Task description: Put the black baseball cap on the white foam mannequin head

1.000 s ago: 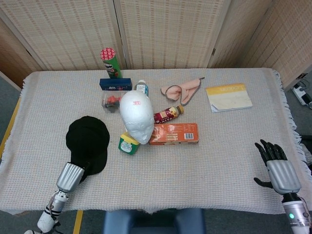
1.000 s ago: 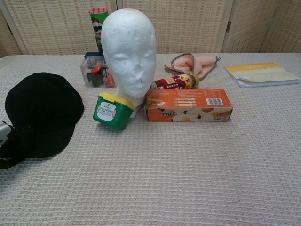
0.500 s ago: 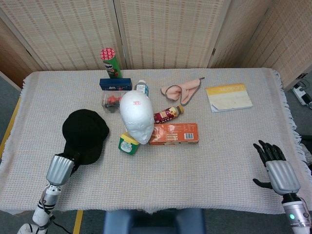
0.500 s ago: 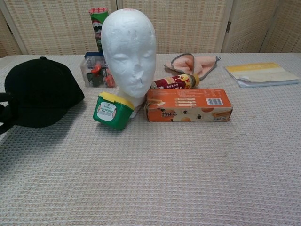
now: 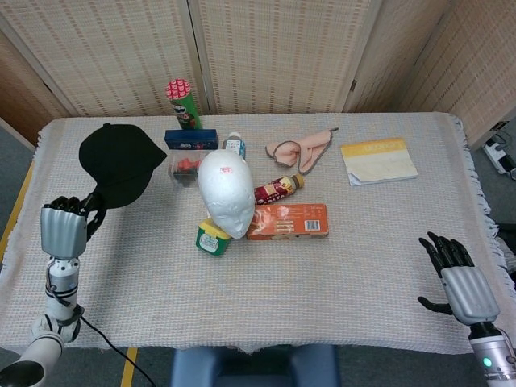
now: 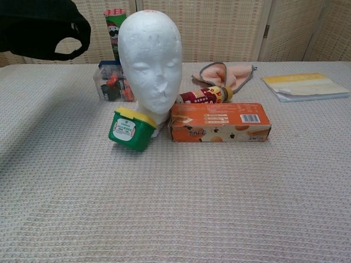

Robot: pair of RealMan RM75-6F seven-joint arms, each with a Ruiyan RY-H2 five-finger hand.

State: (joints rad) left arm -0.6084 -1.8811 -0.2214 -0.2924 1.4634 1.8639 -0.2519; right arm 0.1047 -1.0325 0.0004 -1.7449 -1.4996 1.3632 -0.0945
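Lifted clear of the cloth since half a second ago, the black baseball cap (image 5: 115, 164) now hangs in the air over the table's far-left part, left of the white foam mannequin head (image 5: 226, 192) and well apart from it. In the chest view the cap (image 6: 41, 28) fills the top-left corner, its rear opening showing. The left hand (image 5: 64, 227) has risen with it and grips the cap's near edge with curled fingers. Unchanged, the right hand (image 5: 458, 280) hovers at the near-right corner of the beige woven tablecloth (image 5: 363, 266), fingers spread and holding nothing.

Upright at the table's middle, the mannequin head (image 6: 150, 64) has a green tub with a yellow lid (image 6: 131, 128) touching its base on one side and an orange cardboard box (image 6: 219, 122) just beside it on the other. Behind them lie a small red-labelled bottle (image 6: 204, 95) and a pink cloth (image 6: 224, 74).
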